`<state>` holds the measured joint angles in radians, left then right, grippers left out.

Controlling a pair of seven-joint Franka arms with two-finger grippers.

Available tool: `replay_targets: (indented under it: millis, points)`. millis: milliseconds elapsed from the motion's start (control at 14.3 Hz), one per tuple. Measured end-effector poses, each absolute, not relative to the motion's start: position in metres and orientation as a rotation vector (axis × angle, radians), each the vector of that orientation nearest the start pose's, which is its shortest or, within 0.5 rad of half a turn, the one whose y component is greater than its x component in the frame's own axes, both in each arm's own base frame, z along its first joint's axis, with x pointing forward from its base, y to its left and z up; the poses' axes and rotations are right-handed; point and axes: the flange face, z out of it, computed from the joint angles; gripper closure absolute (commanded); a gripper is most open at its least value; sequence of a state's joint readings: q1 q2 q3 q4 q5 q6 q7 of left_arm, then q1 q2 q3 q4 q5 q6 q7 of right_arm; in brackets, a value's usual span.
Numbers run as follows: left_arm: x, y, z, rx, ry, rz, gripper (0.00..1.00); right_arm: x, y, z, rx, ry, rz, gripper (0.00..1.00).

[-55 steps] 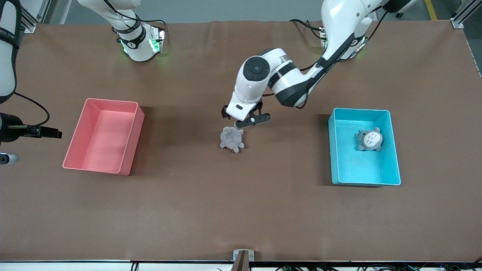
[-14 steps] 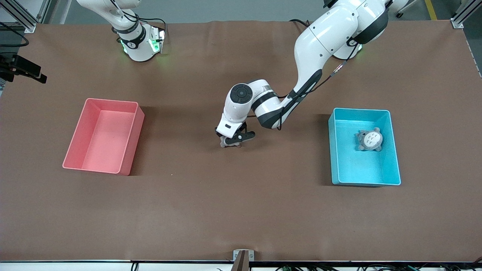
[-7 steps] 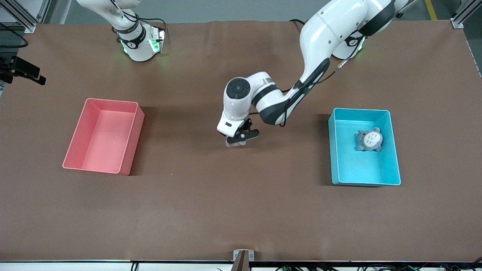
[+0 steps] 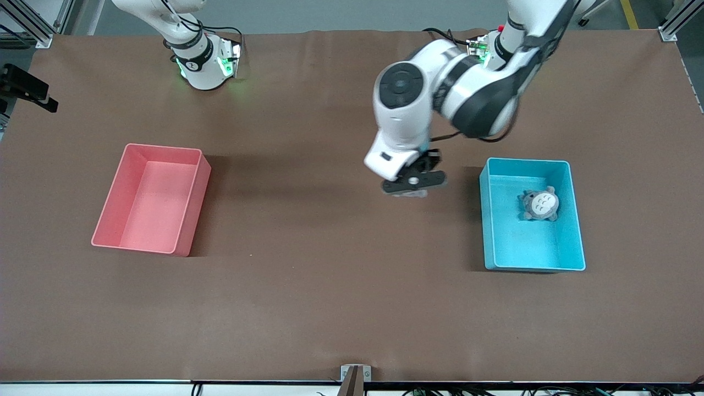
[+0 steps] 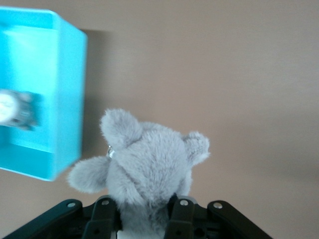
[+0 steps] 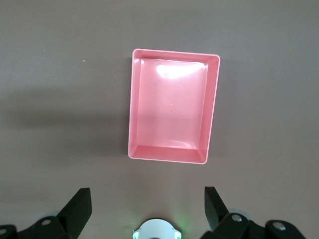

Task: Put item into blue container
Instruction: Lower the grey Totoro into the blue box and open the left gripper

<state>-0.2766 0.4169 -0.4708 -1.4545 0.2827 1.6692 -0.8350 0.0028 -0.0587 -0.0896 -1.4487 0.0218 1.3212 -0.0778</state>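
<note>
The right gripper (image 6: 144, 209) waited high above the pink bin (image 4: 151, 199), fingers spread. Over bare table (image 4: 330, 308) beside the blue container (image 4: 532, 216), the left gripper (image 4: 412, 184) pinched a grey plush toy (image 5: 147, 169). Another plush (image 4: 540, 204) lay inside that container.

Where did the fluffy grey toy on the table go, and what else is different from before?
The left gripper came down, shut on the grey plush toy, lifted it and carried it toward the blue container; it now hangs over the table beside it. The pink bin and the toy in the container stayed; the open, waiting right gripper moved higher.
</note>
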Motion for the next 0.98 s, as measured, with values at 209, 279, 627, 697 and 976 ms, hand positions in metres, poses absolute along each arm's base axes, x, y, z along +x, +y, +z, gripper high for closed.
replay_targets:
  millis: [209,279,627,697,976]
  points:
    - [0.55,-0.302,0.457,-2.954,-0.021,0.15,0.9,0.504,-0.043,0.692,-3.107,-0.01,0.105,0.0]
    - [0.557,-0.272,0.454,-2.958,0.006,0.167,0.9,0.504,-0.043,0.692,-3.107,-0.01,0.114,0.0]
    - [0.578,-0.132,0.424,-3.044,0.155,0.198,0.9,0.502,-0.043,0.69,-3.104,-0.013,0.14,0.0]
    - [0.58,-0.112,0.411,-3.055,0.173,0.188,0.9,0.502,-0.043,0.69,-3.104,-0.015,0.14,0.0]
    - [0.572,-0.076,0.343,-3.095,0.199,0.154,0.9,0.501,-0.043,0.69,-3.103,-0.016,0.149,0.0]
